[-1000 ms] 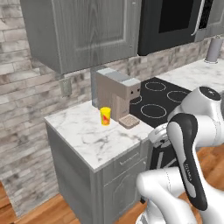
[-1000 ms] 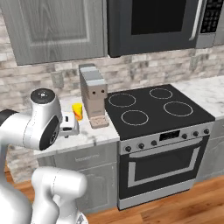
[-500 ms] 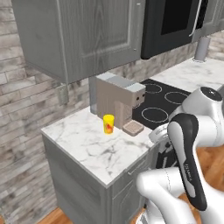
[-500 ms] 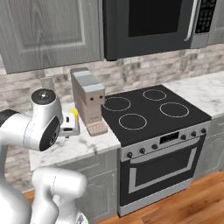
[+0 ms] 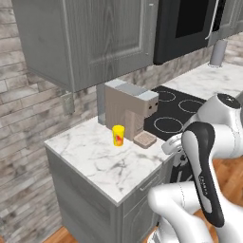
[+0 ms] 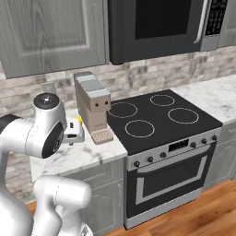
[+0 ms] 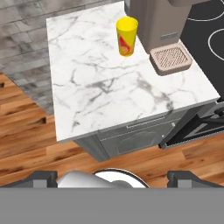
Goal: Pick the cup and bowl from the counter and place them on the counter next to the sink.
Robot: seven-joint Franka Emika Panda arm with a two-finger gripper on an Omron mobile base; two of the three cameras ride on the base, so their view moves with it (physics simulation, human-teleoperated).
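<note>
Jaws point(image 7: 112, 177) spread wide, empty, hanging off the tabletop's front edge over the wood floor point(image 7: 26, 131).

Cup point(image 7: 126, 36) stands upright on the tabletop point(image 7: 100, 92), far ahead of the jaws and a little right of their centre line, well apart from them. Just right of the cup sits a coffee machine point(image 7: 159, 17), its drip tray point(image 7: 171, 58) between cup and stove point(image 7: 210, 35).

Risks, judged from here:
- Long reach in; a finger could clip the cup on the way and tip it, since it is small and light-looking.
- Machine body close beside the cup; the right finger may strike it if the jaws come in too far right.
- Off-centre closing could push the cup sideways.

Cup: bright yellow tumbler, red mark on its side, open top, slightly tapered.

Bowl and sink not sighted.
</note>
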